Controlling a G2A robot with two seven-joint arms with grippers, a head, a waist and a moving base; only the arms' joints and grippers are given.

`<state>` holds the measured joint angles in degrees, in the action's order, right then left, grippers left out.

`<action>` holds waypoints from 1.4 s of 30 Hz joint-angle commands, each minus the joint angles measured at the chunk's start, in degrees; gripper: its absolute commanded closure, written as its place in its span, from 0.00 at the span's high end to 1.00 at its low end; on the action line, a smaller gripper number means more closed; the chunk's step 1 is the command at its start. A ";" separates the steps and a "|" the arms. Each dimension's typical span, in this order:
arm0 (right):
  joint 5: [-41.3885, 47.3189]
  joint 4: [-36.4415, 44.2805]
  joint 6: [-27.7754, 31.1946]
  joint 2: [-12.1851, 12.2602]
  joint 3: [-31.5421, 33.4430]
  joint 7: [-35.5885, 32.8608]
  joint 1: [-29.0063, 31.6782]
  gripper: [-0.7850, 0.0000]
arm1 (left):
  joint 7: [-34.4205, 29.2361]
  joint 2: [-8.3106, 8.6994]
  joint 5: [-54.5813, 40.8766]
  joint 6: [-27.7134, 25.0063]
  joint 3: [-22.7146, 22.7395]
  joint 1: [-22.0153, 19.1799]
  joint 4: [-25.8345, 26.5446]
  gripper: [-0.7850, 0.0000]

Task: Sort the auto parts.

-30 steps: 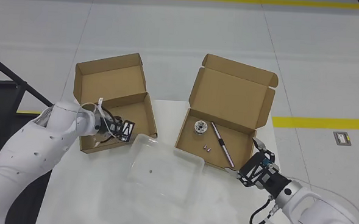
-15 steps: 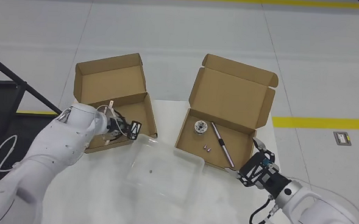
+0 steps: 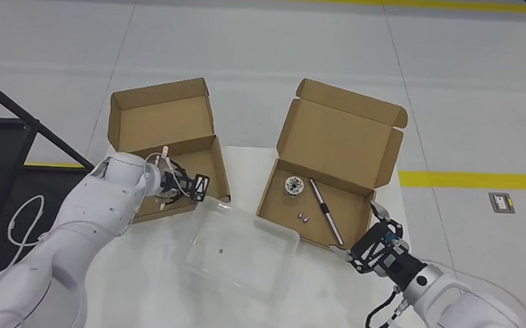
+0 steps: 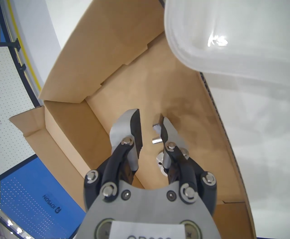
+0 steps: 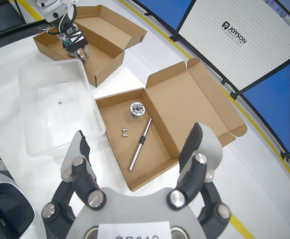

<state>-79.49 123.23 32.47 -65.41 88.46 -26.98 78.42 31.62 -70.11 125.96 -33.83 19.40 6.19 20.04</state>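
**Workspace, seen from above and from both wrists.** A white table (image 3: 328,293) carries two open cardboard boxes with a clear plastic tray (image 3: 249,253) between them, nearer the robot.

**Left side.** The left gripper (image 4: 149,125) points down into the left cardboard box (image 3: 163,114), close to the box wall that adjoins the tray's corner. Its jaws stand partly apart. A small silver metal part (image 4: 156,133) lies on the box floor just beside one finger; whether it touches that finger cannot be told, and it is not clamped between the two. The right wrist view shows this gripper (image 5: 82,54) from afar, at the tray's far corner.

**Right side.** The right gripper (image 5: 139,131) hangs above the near edge of the right cardboard box (image 3: 340,141), jaws spread wide and holding nothing. On that box's floor lie:
- a flanged metal spool (image 5: 135,110), towards the lid hinge;
- two small screws (image 5: 125,135), side by side, nearer the tray;
- a slim metal rod (image 5: 140,144) with a dark band at mid-length, set diagonally.

**Tray.** It holds one small dark speck (image 5: 60,102); its nature cannot be made out.
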 commanded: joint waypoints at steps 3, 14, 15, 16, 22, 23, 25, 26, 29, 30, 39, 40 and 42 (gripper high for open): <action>0.00 0.00 0.00 0.00 0.00 0.00 0.00 1.00 | 0.92 -0.41 0.55 1.13 0.30 -0.65 -1.29 0.39; 0.00 0.00 0.00 0.00 0.00 0.00 0.00 1.00 | 12.94 1.36 -3.15 4.82 4.36 -3.21 -1.45 0.41; 0.00 0.00 0.00 0.00 0.00 0.00 0.00 1.00 | 14.52 1.74 -3.71 4.97 4.86 -3.17 -1.18 0.41; 0.00 0.00 0.00 0.00 0.00 0.00 0.00 1.00 | 16.07 2.15 -4.34 5.27 5.43 -3.20 -0.68 0.41; 0.00 0.00 0.00 0.00 0.00 0.00 0.00 1.00 | 24.63 5.31 -7.91 5.86 9.09 -1.47 4.21 0.40; 0.00 0.00 0.00 0.00 0.00 0.00 0.00 1.00 | 25.48 5.94 -8.24 5.99 9.72 -0.96 5.45 0.40; 0.00 0.00 0.00 0.00 0.00 0.00 0.00 1.00 | 27.89 7.33 -9.71 6.05 11.40 0.44 8.50 0.41; 0.00 0.00 0.00 0.00 0.00 0.00 0.00 1.00 | 28.92 8.09 -10.44 6.13 12.36 1.25 10.19 0.42; 0.00 0.00 0.00 0.00 0.00 0.00 0.00 1.00 | 30.05 10.56 -11.53 5.90 15.18 4.22 16.53 0.43; 0.00 0.00 0.00 0.00 0.00 0.00 0.00 1.00 | 29.65 11.42 -11.79 5.71 16.24 5.41 19.07 0.44; 0.00 0.00 0.00 0.00 0.00 0.00 0.00 1.00 | 25.04 19.56 -17.33 1.50 30.27 20.39 45.29 0.43; 0.00 0.00 0.00 0.00 0.00 0.00 0.00 1.00 | 24.04 20.25 -17.82 1.08 31.82 22.08 47.91 0.43; 0.00 0.00 0.00 0.00 0.00 0.00 0.00 1.00 | 23.26 21.37 -19.68 0.25 34.71 25.22 52.34 0.44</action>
<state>-79.49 123.23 32.47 -65.41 88.46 -26.98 78.42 55.04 -49.17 107.13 -33.28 52.82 29.88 70.17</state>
